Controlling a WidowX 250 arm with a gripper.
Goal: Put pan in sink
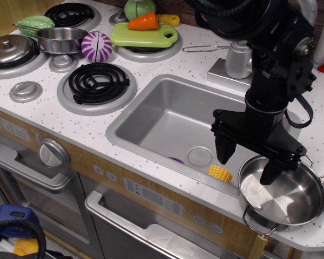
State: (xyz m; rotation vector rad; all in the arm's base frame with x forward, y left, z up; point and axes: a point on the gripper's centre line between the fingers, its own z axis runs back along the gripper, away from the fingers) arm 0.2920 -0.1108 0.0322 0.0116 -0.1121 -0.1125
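The pan [283,195], a wide shiny steel pot with wire loop handles, sits on the white counter at the front right, just right of the sink [167,116]. The sink is a large grey basin with a round drain disc [200,157]. My gripper [247,163] is open and hangs over the pan's left rim. One finger [223,151] is over the sink's right end and the other finger [272,171] is inside the pan. Nothing is held.
A yellow corn piece [220,173] and a purple item [176,160] lie in the sink's front. The faucet [238,58] stands behind the sink. Burners, a lidded pot [9,50], a small steel pot [60,39], toy vegetables and a green cutting board [144,35] fill the left.
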